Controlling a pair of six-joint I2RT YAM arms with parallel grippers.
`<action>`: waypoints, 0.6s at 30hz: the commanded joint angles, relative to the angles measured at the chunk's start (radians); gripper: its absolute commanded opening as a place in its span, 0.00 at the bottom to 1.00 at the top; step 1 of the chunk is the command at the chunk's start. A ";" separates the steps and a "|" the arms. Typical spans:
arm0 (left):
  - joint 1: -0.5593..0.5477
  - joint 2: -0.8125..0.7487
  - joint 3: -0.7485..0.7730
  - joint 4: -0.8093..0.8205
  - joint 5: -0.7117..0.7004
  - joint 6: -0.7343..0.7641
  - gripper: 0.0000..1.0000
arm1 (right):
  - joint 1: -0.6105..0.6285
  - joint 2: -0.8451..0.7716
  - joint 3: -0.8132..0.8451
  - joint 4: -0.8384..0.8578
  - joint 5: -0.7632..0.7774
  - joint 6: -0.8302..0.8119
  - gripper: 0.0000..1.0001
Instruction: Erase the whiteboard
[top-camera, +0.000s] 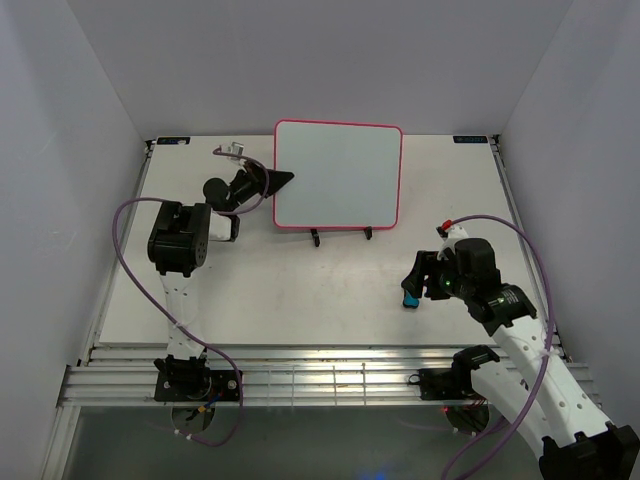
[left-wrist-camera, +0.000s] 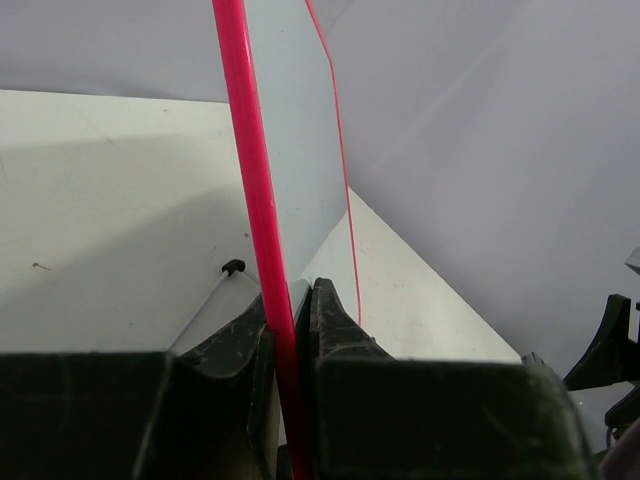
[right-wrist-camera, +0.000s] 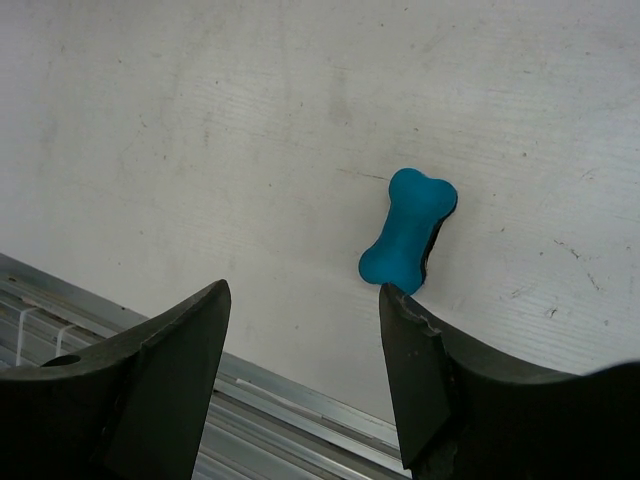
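The whiteboard (top-camera: 338, 175), white with a pink-red frame and no writing on it, stands upright on a thin black wire stand (top-camera: 340, 236) at the back middle of the table. My left gripper (top-camera: 282, 180) is shut on the board's left edge; in the left wrist view the pink frame (left-wrist-camera: 250, 180) runs between the two fingers. The blue bone-shaped eraser (right-wrist-camera: 408, 229) lies on the table, also seen in the top view (top-camera: 410, 298). My right gripper (top-camera: 416, 285) is open and empty just above it, with the eraser just beyond its right fingertip.
Grey walls close in the table on the left, back and right. A slotted aluminium rail (top-camera: 330, 380) runs along the near edge by the arm bases. A small clip-like cable connector sits on top of my left gripper.
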 joint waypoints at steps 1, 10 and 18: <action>0.029 0.014 -0.038 0.314 0.182 0.319 0.00 | -0.002 -0.019 0.035 0.029 -0.028 -0.024 0.67; 0.047 0.045 -0.066 0.312 0.196 0.377 0.00 | -0.002 -0.042 0.039 0.029 -0.042 -0.029 0.67; 0.058 0.067 -0.070 0.312 0.223 0.448 0.00 | -0.002 -0.053 0.038 0.038 -0.062 -0.030 0.67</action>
